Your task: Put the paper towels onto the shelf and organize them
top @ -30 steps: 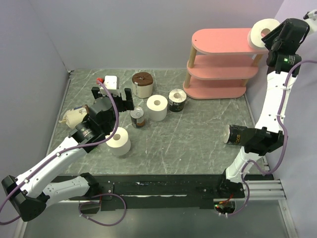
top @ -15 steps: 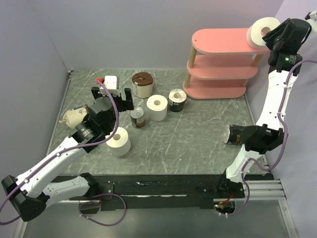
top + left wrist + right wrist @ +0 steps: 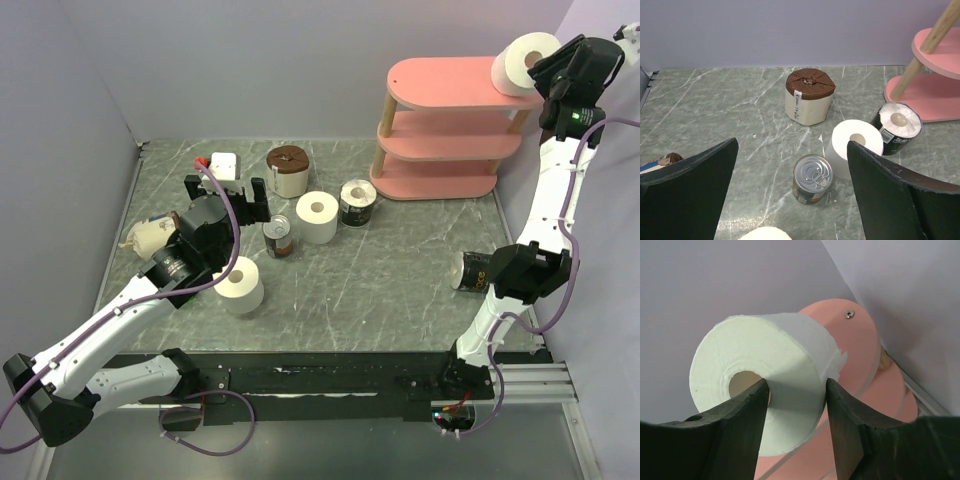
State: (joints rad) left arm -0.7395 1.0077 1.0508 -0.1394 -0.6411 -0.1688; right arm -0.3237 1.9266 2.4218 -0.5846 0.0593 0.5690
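Observation:
The pink three-tier shelf stands at the back right. My right gripper is half open at a white paper towel roll, lying on its side at the right end of the top board. In the right wrist view the roll sits between my right gripper's fingers, with the shelf behind. My left gripper is open and empty, as the left wrist view shows. On the table stand a white roll, a black-printed roll, a brown-topped cream roll and a white roll.
A small metal can stands below my left gripper, also in the left wrist view. A small cream object lies at the left. A black cylinder with a pale end lies by my right arm's elbow.
My right gripper has moved a little to the left with the white roll, further over the top board's right end. The left arm has not moved.

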